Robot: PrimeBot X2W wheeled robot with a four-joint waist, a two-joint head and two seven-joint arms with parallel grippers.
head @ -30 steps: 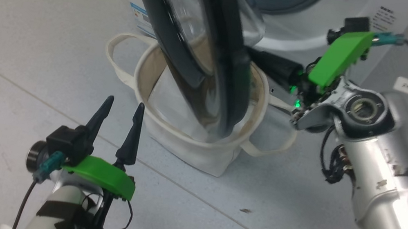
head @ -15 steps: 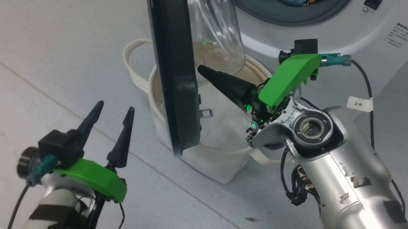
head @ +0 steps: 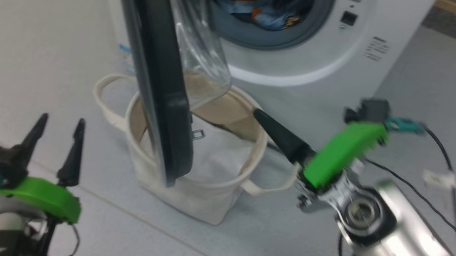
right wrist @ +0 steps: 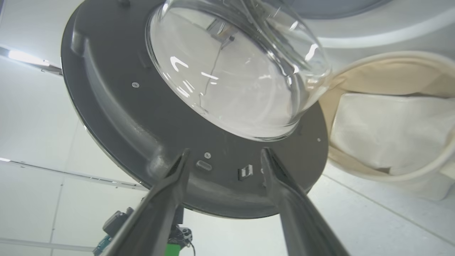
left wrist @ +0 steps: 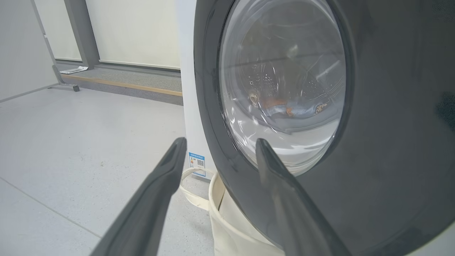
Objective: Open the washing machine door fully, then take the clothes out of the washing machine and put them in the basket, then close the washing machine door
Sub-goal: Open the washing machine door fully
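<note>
The white washing machine (head: 352, 51) stands at the top of the head view. Its door (head: 156, 88) hangs open, edge-on, over the basket (head: 180, 194). Blue and orange clothes (head: 262, 6) lie in the drum. My right gripper (head: 258, 113) points at the door's inner side from the right, over the basket's rim. In the right wrist view it (right wrist: 224, 153) is open and holds nothing, a little short of the door (right wrist: 142, 135). My left gripper (head: 61, 122) stands open at the lower left. It (left wrist: 220, 142) faces the door's outer face (left wrist: 384, 124).
A plain white sheet (right wrist: 391, 131) lies inside the basket (right wrist: 391, 67). The glass bowl (head: 198, 53) of the door bulges toward the drum. A blue sticker (left wrist: 196, 161) marks the machine's side. Bare grey floor (head: 15, 41) spreads to the left and in front.
My right gripper has gone from shut to open and drawn back from the door's inner face. The door stands wider open. The head camera has shifted. The left gripper stays open.
</note>
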